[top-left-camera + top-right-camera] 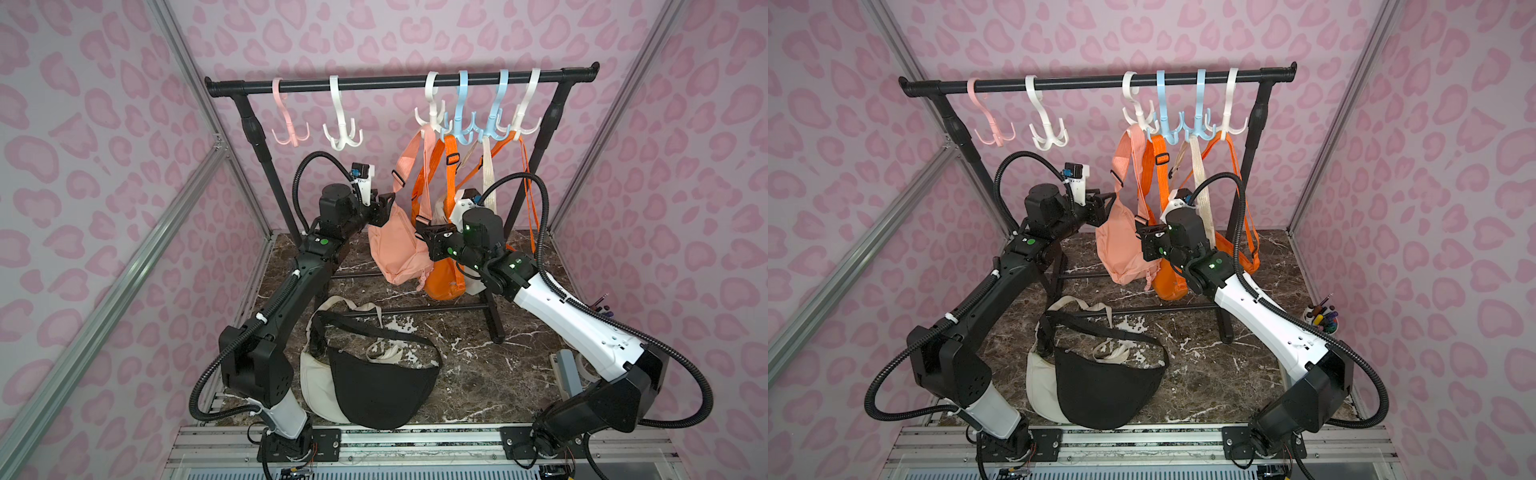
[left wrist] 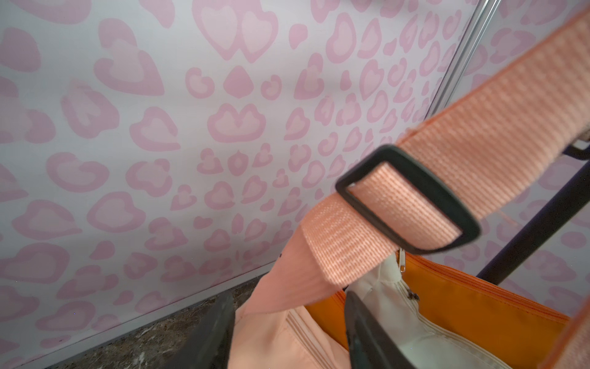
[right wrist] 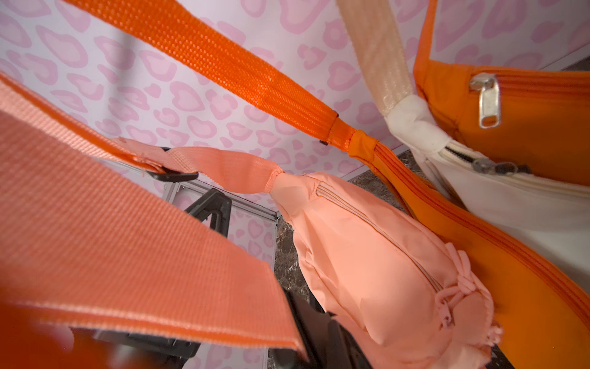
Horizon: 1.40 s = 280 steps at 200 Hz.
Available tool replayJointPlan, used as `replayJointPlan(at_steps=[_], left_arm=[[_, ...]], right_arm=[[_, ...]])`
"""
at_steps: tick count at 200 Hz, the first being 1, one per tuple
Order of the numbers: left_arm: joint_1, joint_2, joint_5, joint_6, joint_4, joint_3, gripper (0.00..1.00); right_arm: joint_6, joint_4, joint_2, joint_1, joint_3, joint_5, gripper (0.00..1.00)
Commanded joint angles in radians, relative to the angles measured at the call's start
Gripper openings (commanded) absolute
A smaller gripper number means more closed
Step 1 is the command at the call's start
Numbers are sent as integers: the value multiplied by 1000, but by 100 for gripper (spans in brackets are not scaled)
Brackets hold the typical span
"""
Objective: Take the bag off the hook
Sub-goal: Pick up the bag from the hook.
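A peach bag [image 1: 395,245] [image 1: 1121,245] hangs by its peach strap [image 1: 409,162] from a white hook [image 1: 432,112] [image 1: 1136,110] on the black rail. My left gripper [image 1: 385,209] [image 2: 289,319] is at the bag's upper left end. Its jaws stand apart with the bag's corner [image 2: 281,338] between them, and a gap shows beside one finger [image 2: 360,329]. My right gripper [image 1: 430,237] [image 3: 281,319] is at the strap's lower right end. The strap [image 3: 127,239] lies across its jaws and hides most of them; one dark finger [image 3: 319,335] shows.
An orange bag [image 1: 444,278] and a cream bag [image 3: 510,207] hang close behind the peach one from the blue hooks [image 1: 461,124]. A black bag [image 1: 378,386] lies over a cream bag [image 1: 316,382] on the marble floor [image 1: 478,365]. A pen cup [image 1: 1323,320] stands right.
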Motion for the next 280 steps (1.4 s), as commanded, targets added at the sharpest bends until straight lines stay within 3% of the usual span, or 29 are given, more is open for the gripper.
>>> replayJointPlan(at_steps=[1,33,56,74,158,214,253,277,280], left_arm=[[-1,7,-7,7,62,1,51],[-1,8,0,8,68,4,51],[-2,10,50,37,67,3,66],[-3,3,63,52,77,-11,72],[-12,58,123,87,140,18,75],[-27,71,46,94,173,11,62],[-28,73,11,91,220,3,41],[-27,80,26,86,225,15,38],[-27,81,29,86,224,16,34]], right_arm=[[-8,54,-10,-7,-15,-3,13],[-11,68,-19,-13,-24,-15,8],[-11,67,-21,-15,-21,-21,9],[-16,64,-23,-16,-20,-27,9],[-36,66,-37,-17,-37,-122,8],[-31,83,-58,-17,-64,-151,8],[-29,84,-68,-18,-104,-162,8],[-35,82,-68,-17,-101,-170,8],[-36,82,-68,-18,-101,-169,8]])
